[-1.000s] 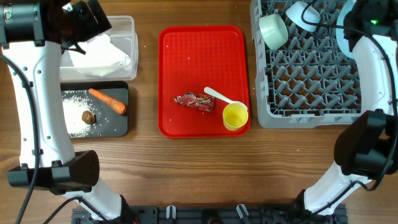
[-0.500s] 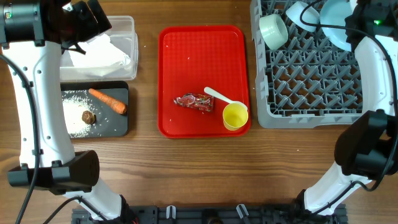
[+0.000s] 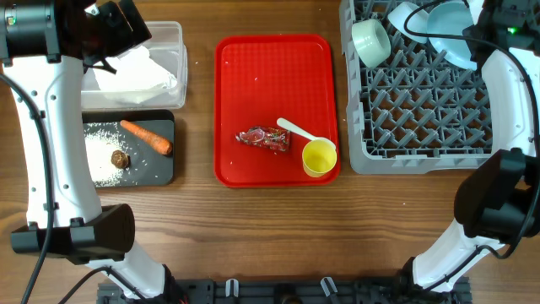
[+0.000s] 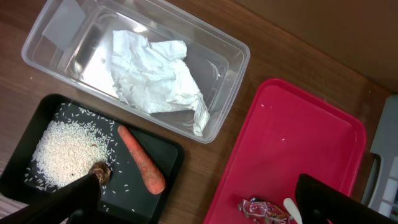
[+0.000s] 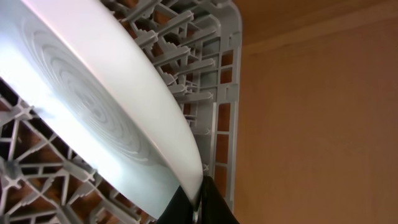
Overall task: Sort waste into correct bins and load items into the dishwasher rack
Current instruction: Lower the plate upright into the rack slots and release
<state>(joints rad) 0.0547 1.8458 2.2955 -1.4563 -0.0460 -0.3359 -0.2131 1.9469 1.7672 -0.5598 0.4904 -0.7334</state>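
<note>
Pinching the rim of the pale-blue plate (image 5: 106, 124), our right gripper (image 5: 198, 200) is clenched on that thin edge, its two dark fingers meeting right at the lip. In the right wrist view the disc rises up and away from the pinch, tilted over the pegs of the dishwasher rack (image 5: 211, 106). From above, the plate (image 3: 451, 32) hangs over the far right corner of the rack (image 3: 422, 110), spreading leftward from the grip toward the two bowls (image 3: 371, 40) already lodged along the far side. We judge the coming move turns on this: the plate lies inboard of the fingers and leans rather than stands, so it must be brought on edge, in line with a row of pegs, before the grip lets go. Whether its lower rim already touches the grid we cannot tell. Our left gripper (image 4: 198, 180) is released, fingers spread wide and holding nothing, hovering above the clear tub (image 4: 233, 53) where the napkin (image 4: 158, 74) rests. Beside it the black tray (image 4: 171, 152) holds the carrot (image 4: 142, 162) and rice. On the red tray (image 3: 253, 59) the snack wrapper (image 3: 263, 138), spoon (image 3: 295, 131) and yellow cup (image 3: 319, 157) wait, the wrapper on the side toward the left arm.
</note>
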